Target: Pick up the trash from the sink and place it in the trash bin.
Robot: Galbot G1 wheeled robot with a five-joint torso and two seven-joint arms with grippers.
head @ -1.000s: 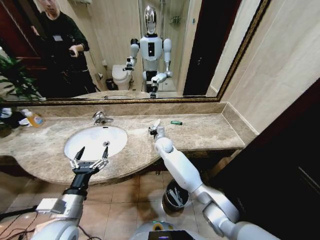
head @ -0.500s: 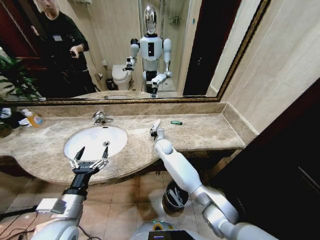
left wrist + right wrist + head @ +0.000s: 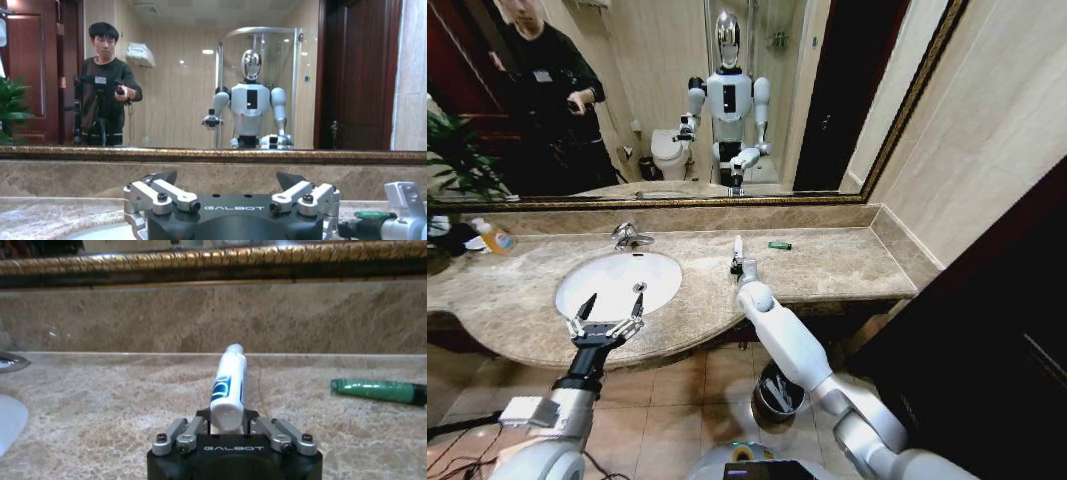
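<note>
My right gripper (image 3: 738,264) is shut on a slim white tube of trash (image 3: 738,246) with blue print (image 3: 228,385), held above the marble counter to the right of the sink (image 3: 607,275). A small green piece (image 3: 779,245) lies on the counter just beyond it (image 3: 377,390). My left gripper (image 3: 607,322) hangs open over the basin's front rim, with nothing between its fingers (image 3: 167,196). The round dark trash bin (image 3: 757,405) stands on the floor below the counter, partly behind my right arm.
A chrome faucet (image 3: 630,236) stands behind the basin. A yellow-orange bottle (image 3: 495,237) and a plant (image 3: 457,155) sit at the far left. The mirror runs along the back wall; a side wall closes the counter's right end.
My right gripper has turned the white tube from a slant to point nearly straight at the back wall and shifted slightly to the right. The left gripper has not moved.
</note>
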